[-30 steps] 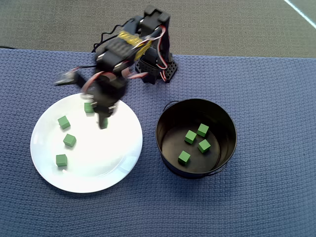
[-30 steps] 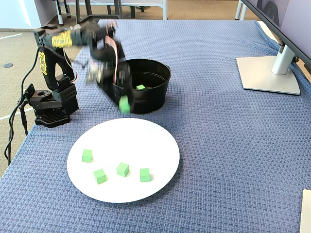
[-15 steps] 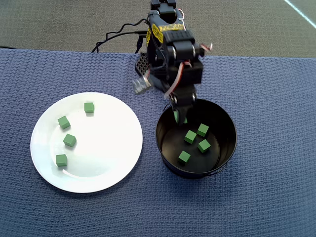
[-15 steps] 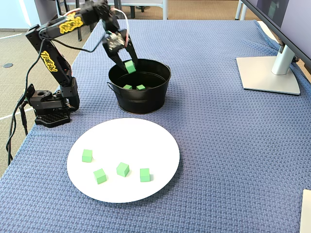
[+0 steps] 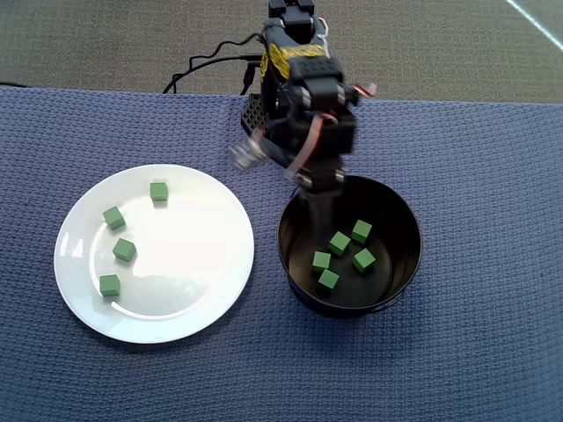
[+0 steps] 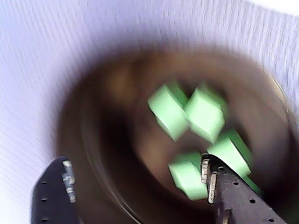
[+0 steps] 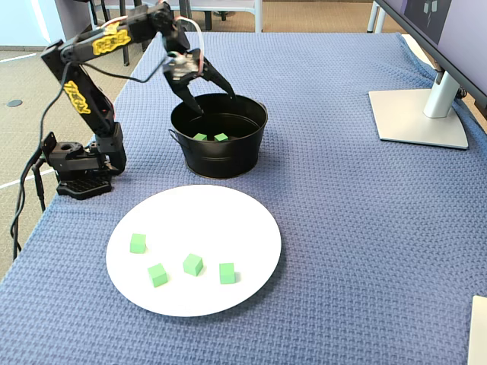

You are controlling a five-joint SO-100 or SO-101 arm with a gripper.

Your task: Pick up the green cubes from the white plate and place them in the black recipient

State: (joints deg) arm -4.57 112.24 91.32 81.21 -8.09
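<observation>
Gripper: black two-finger gripper hangs over the 10 o'clock rim of the tin in the overhead view; fingers spread wide, nothing between them. Wrist view confirms: both finger tips apart, tin floor visible in the gap.

Tin: round black metal tin with tall straight walls and thin wire handles sits at 3 o'clock of the plate, close beside it, not touching.

Cubes in tin: 5 small matte green cubes lie on the tin floor, clustered about the centre, loose, some touching.

Plate: large round glossy white plate on the blue woven cloth.

Cubes on plate: 4 remaining green cubes, all in the plate's left half in the overhead view, from about 12 o'clock round to 8 o'clock, each well apart from the next.

Progress (judgement): 5 of 9 delivered, 4 to fetch.

Handling (judgement): cubes look light, rigid, matte, so the pads should bite well; not fragile. The plate glaze is slick, so a cube may skate if nudged off-centre.

Grasp point (judgement): pinch across 2 opposite flat faces, fingers square to them, mid-height. Several cubes sit rotated, so wrist yaw must match each one. Spacing leaves room for both fingers.

Risk (judgement): pinching on corners could squirt the cube out.
</observation>
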